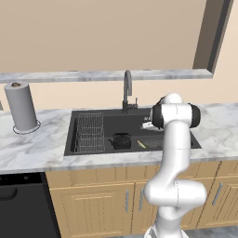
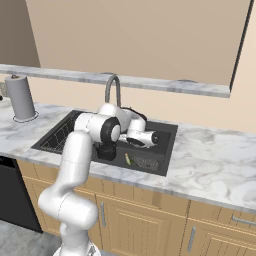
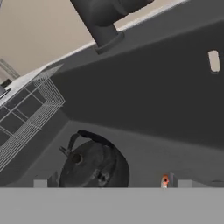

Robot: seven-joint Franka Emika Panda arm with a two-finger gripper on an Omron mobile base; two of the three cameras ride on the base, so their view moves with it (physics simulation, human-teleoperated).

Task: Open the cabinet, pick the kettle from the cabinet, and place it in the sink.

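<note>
Black and squat, the kettle (image 1: 122,140) you are after sits upright on the floor of the sink (image 1: 111,123), just right of the wire dish rack (image 1: 89,132) and in front of the gooseneck faucet (image 1: 127,91). Your gripper (image 2: 150,138) hangs over the basin with its jaws spread wide and nothing between them. From the hand view, you see the kettle (image 3: 94,164) below, apart from the fingertips.
</note>
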